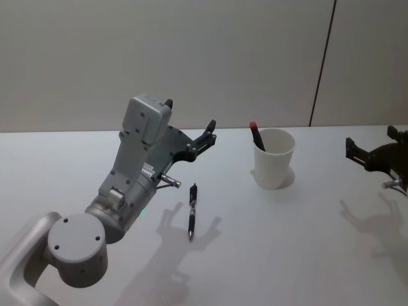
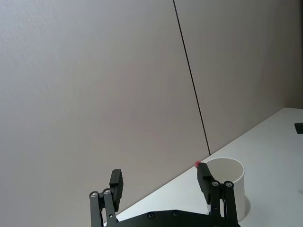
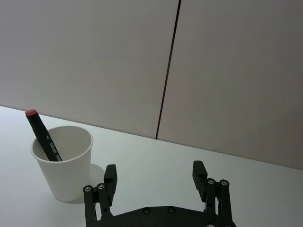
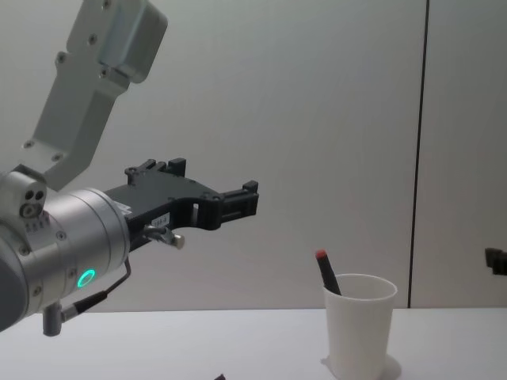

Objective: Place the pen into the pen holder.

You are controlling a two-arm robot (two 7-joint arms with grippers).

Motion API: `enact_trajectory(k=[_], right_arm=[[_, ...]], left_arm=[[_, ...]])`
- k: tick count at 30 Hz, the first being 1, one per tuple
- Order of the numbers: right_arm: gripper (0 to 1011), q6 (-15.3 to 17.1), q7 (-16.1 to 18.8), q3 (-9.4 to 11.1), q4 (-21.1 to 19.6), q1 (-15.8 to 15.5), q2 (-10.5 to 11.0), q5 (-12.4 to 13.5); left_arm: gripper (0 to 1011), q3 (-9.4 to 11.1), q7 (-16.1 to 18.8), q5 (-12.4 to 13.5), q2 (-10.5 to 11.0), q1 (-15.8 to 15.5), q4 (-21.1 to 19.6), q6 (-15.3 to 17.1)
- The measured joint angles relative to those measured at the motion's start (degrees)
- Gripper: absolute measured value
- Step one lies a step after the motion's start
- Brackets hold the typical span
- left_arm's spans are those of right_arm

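Left gripper (image 1: 190,115) held high, jaws wide apart, empty. Pen (image 1: 256,136) leans inside cup (image 1: 274,167), ahead of and below it, but placement isn't done. A second pen (image 1: 192,210) lies beneath it. Right gripper (image 3: 155,169) spread, empty, parked right of the cup. Next: probably pick up the second pen.
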Motion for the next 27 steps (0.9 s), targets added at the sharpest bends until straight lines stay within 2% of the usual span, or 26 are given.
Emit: enact_trajectory(k=[27], right_arm=[[1001, 0.7, -0.9, 1.5, -1.5, -2.1, 1.8, -0.3]], left_arm=[[1003, -0.1, 0.0, 0.1, 0.0, 0.0, 0.0, 0.0]])
